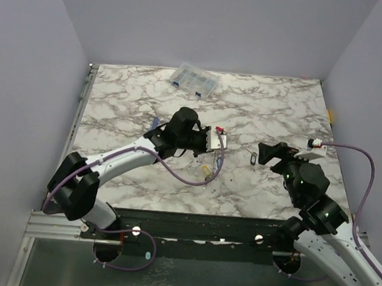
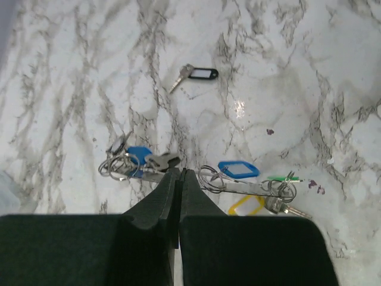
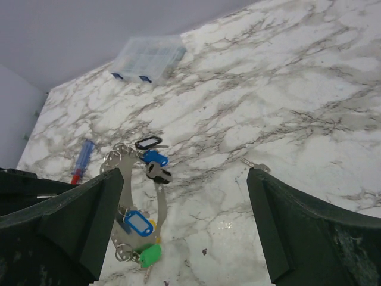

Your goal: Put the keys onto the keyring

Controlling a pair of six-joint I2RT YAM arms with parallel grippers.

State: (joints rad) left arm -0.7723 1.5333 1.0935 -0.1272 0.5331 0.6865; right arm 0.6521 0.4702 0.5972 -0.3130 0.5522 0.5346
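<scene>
Black-tagged key [image 2: 194, 75] lies flat, blade pointing lower-left in left wrist view.

1. The flat stone-look bench [image 1: 279, 110] was white marble with grey-brown veins running across it.
2. The small metal keys [image 3: 138, 221] were silver, and their oblong plastic tags were blue, yellow, green and black.
3. The lone black-tagged key [image 2: 199, 74] had a black frame around a pale window.
4. The large thin metal keyring [image 3: 161, 205] was dull grey.
5. The slim plastic-handled screwdriver [image 3: 82, 159] was blue at one end and red at the other.
6. The clear plastic compartment box [image 3: 149, 56] had dark blue latches.
7. The left fingers [image 2: 161, 205] and right fingers [image 3: 297, 226] were matte black.
8. The thin arm cables [image 1: 182, 177] were purple.
9. The plain walls [image 1: 213, 25] were pale lavender-grey.
</scene>
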